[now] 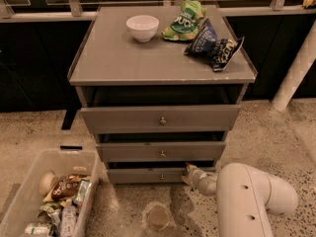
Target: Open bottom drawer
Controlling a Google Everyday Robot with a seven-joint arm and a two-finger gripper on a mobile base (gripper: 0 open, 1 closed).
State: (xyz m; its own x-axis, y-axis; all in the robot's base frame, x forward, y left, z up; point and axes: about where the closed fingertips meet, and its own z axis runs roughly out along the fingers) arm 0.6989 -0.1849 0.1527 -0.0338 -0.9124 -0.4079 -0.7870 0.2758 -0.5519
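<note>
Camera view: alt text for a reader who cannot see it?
The gripper is at the right end of the bottom drawer of a grey three-drawer cabinet. A white bowl and snack bags lie on top; a plastic bin stands beside it.
</note>
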